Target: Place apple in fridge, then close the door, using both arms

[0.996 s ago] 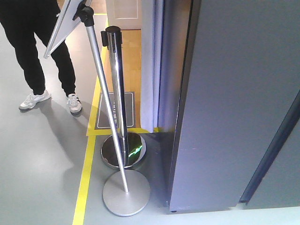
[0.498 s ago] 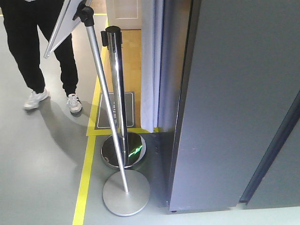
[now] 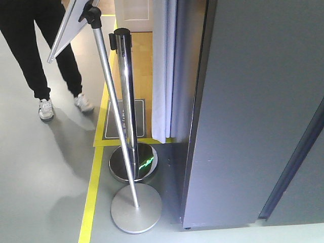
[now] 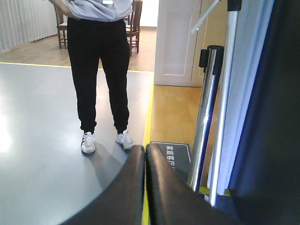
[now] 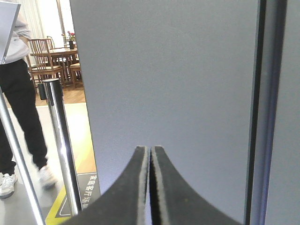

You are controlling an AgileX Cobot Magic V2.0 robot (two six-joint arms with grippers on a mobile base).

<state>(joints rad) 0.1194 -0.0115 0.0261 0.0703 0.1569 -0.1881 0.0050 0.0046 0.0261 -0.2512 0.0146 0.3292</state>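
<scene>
Both tools, left [image 4: 144, 150] and right [image 5: 150, 149], are clenched on nothing beside the grey fridge [image 3: 253, 111]; the bystander [image 3: 48, 55] has stepped rightward.

floor [image 3: 45, 167] — grey, yellow line | stanchion bases [image 3: 135, 207], fridge [image 3: 253, 126], person's shoes [image 3: 46, 109]

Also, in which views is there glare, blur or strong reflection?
Front view: bright reflections on the chrome post and its base. Left wrist view: window glare on the grey floor; the left tool is soft. Right wrist view: the person's shoe is motion-blurred; windows behind are overexposed.
</scene>
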